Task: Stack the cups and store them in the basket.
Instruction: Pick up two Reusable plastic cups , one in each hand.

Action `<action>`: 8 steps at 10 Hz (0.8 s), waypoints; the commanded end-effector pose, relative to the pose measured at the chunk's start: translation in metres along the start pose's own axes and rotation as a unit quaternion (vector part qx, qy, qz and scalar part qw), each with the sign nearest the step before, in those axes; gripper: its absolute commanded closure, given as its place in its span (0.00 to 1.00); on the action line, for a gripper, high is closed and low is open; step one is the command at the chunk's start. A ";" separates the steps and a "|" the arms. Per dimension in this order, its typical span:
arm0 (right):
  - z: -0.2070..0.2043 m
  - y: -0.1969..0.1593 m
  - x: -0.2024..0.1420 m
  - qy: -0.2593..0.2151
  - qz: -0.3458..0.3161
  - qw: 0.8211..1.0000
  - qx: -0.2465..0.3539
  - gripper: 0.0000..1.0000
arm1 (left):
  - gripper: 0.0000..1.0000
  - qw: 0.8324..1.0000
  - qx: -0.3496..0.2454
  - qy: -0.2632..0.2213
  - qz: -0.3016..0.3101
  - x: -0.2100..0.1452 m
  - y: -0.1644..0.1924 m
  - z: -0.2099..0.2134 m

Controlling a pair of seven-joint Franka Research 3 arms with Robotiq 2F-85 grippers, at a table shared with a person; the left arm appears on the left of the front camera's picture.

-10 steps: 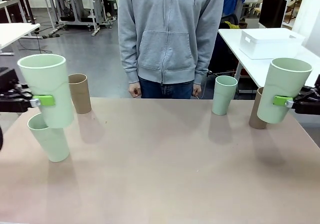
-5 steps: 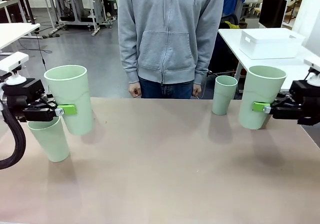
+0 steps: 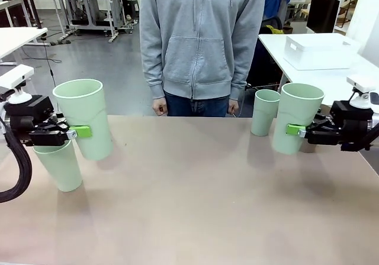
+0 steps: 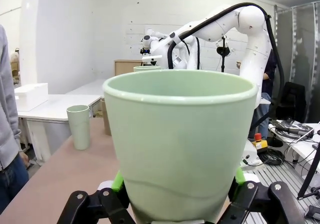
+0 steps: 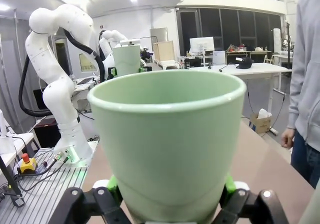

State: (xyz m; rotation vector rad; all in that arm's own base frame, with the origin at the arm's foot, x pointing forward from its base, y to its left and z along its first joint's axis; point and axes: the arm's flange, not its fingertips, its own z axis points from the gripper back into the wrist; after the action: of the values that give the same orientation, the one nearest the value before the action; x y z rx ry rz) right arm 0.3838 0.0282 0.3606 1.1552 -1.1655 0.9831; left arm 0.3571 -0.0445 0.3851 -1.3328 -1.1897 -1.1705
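Note:
My left gripper (image 3: pixel 86 132) is shut on a pale mint cup (image 3: pixel 83 118) and holds it slightly tilted above the table's left side, just over another mint cup (image 3: pixel 58 165) that stands on the table. In the left wrist view this gripper (image 4: pixel 177 196) clamps the held cup (image 4: pixel 179 134) low on its wall. My right gripper (image 3: pixel 292 130) is shut on a second mint cup (image 3: pixel 296 117) at the right, close to a mint cup (image 3: pixel 265 112) standing near the far edge. A tan cup (image 4: pixel 106 116) stands behind. The white basket (image 3: pixel 320 51) sits on a side table at the far right.
A person in a grey hoodie (image 3: pixel 201 40) stands at the far edge, hands hanging at the table's rim. The brown table (image 3: pixel 195 206) is bare across its middle and front. The right wrist view has the right gripper (image 5: pixel 167 196) around its cup (image 5: pixel 167 144).
Both arms have brought their cups inward over the last second. The right gripper kept moving left toward the standing mint cup; the left one has nearly stopped.

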 end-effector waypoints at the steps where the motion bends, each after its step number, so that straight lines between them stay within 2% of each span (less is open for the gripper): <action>1: -0.015 0.107 -0.028 -0.005 0.003 1.000 -0.020 0.16 | 0.13 1.000 0.014 -0.014 -0.005 -0.008 -0.046 -0.020; 7: 0.002 0.139 -0.009 0.004 -0.001 1.000 0.004 0.16 | 0.13 0.999 0.037 -0.001 0.012 -0.005 -0.032 -0.020; 8: 0.001 0.003 0.008 0.002 0.007 1.000 0.006 0.16 | 0.13 1.000 0.011 0.008 0.003 -0.002 0.003 0.001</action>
State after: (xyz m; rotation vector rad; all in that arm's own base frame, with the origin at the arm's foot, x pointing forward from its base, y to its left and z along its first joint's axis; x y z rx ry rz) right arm 0.3794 0.0258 0.3748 1.1541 -1.1636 1.0143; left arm 0.3611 -0.0432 0.3817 -1.2987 -1.1812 -1.1503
